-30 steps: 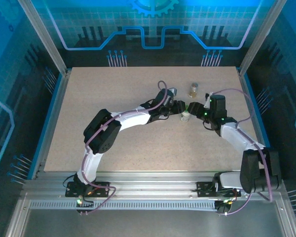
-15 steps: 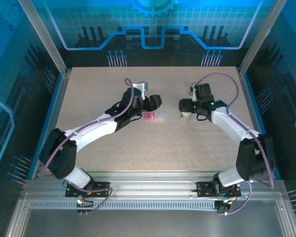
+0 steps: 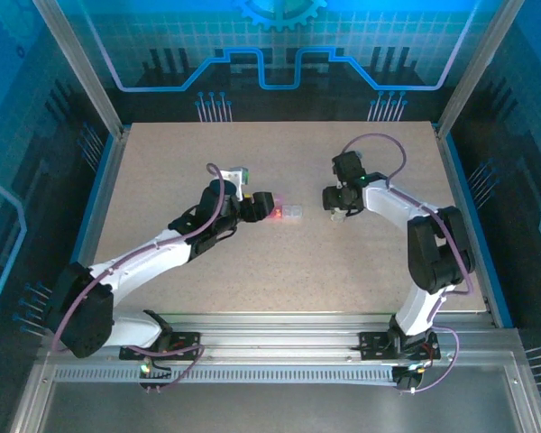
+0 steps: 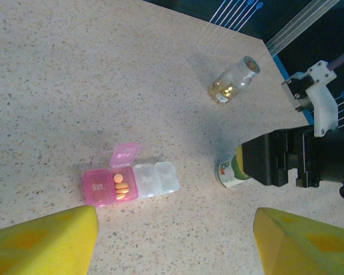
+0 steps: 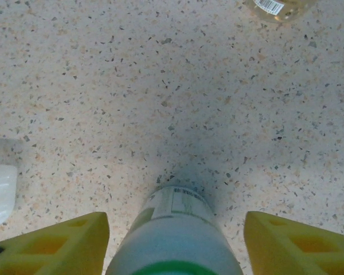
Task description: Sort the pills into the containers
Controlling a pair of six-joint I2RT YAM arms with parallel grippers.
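Top view: box (image 3: 286,214) lies mid-table (image 3: 162,162), pink end on its left, clear end on its right. Left gripper (image 3: 263,206) sits just beside the pink end, jaw gap not readable from here. Bottle (image 3: 340,215) stands right of the box, near but apart, and right gripper (image 3: 336,200) is over it, contact can't be told. Left wrist view: box (image 4: 131,182) is a row of four cells, two pink then two clear. One pink cell has its lid (image 4: 125,154) flipped up and holds a few orange pills (image 4: 121,186); the other pink cell is closed and lettered. Bottle (image 4: 230,173) is right of the box, white with a label, green at the top, partly behind the black right gripper. Vial (image 4: 234,83) is well beyond the box and to its right, pale amber, yellowish pills inside. Left gripper (image 4: 176,229) is released: yellow fingers (image 4: 46,240) wide apart, bare table between, nothing held. Right wrist view: bottle (image 5: 175,235) is upright, white, with a barcode label and a green band at the frame's bottom edge. Right gripper's yellow fingers (image 5: 51,243) stand either side of it. The jaws are partly spread around the bottle; can't tell whether they pinch it. The box's clear corner (image 5: 0,192) is at the left edge, the vial (image 5: 278,7) at the top edge.
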